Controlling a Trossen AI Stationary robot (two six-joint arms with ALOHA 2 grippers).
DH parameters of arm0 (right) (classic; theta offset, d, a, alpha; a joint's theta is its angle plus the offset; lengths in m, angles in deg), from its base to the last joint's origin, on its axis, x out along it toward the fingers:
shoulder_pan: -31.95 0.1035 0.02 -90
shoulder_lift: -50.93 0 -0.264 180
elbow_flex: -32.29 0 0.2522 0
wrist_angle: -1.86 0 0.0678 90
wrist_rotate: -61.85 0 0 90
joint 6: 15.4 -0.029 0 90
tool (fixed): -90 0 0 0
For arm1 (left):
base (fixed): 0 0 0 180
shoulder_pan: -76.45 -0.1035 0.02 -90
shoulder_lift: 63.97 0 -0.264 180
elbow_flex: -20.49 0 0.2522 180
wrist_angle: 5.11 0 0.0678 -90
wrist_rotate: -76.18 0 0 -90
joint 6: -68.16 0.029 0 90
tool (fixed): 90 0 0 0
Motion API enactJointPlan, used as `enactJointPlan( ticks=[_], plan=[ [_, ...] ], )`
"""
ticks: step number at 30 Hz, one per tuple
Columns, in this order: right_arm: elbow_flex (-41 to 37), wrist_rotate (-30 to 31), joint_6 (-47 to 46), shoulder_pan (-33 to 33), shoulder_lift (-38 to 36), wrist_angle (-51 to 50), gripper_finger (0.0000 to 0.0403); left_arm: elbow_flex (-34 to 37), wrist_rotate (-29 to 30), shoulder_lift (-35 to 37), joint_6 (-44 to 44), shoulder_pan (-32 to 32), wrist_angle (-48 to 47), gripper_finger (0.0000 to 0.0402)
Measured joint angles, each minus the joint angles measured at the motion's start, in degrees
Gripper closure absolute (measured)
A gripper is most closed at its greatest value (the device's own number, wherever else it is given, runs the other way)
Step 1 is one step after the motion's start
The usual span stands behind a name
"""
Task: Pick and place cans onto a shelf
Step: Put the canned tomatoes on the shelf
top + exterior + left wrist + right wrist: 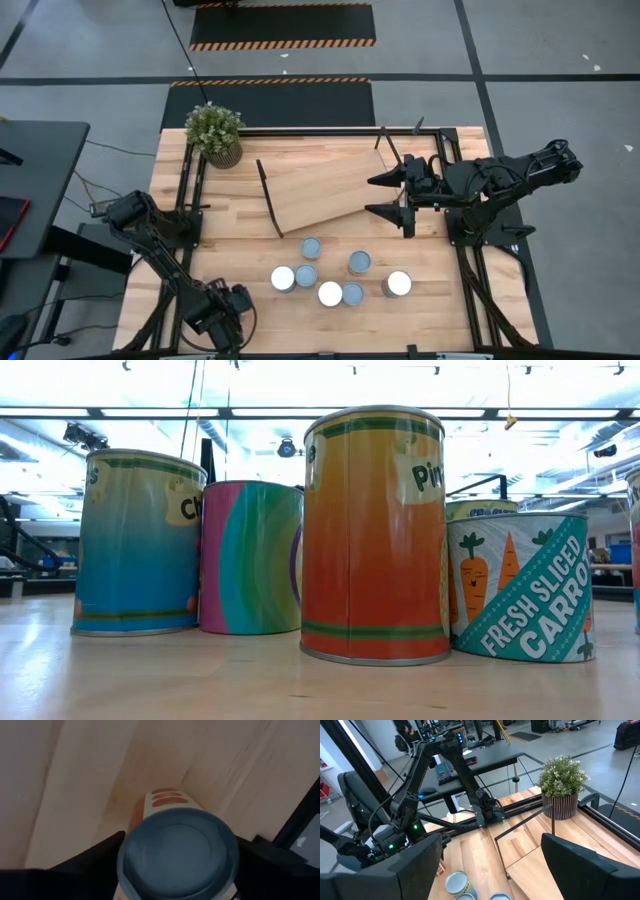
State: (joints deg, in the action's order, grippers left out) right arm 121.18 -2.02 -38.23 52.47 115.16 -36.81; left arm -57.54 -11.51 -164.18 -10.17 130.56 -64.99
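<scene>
Between my left gripper's (177,870) fingers sits a can (177,852), clamped, blue-grey top toward the wrist camera, at the counter's (230,240) near-left corner. Shelf (325,190) lies far and to the right; right gripper (395,197) hovers there, fingers apart

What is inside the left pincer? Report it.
The left pincer holds a can, blue-grey top toward the wrist camera, one finger on each side. Its label is mostly hidden behind that top; only an orange-marked strip shows.
</scene>
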Motion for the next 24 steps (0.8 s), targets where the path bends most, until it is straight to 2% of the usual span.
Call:
enactJointPlan(
  ticks=[3,7,16,20,24],
  plan=[
    [0.0,0.0,0.3,0.0,0.0,0.0,0.0054,0.0,-1.6,0.6,0.0,-0.5,-1.3,0.0117],
    [0.0,0.0,1.1,0.0,0.0,0.0,0.0054,0.0,-3.8,3.2,-0.4,-2.2,-2.2,0.0118],
    [0.0,-1.7,2.2,-0.7,0.0,-1.1,0.0054,0.0,-16.1,13.7,-0.6,-11.9,-3.9,0.0110],
    [0.0,-3.7,2.0,-1.6,-0.2,-2.5,0.0054,-0.8,-17.5,18.3,-3.8,-17.9,-3.5,0.0111],
    [0.0,-4.0,2.2,-1.1,-1.8,-3.0,0.0054,-4.8,-15.6,20.5,-5.1,-22.8,-1.7,0.0111]
  ],
)
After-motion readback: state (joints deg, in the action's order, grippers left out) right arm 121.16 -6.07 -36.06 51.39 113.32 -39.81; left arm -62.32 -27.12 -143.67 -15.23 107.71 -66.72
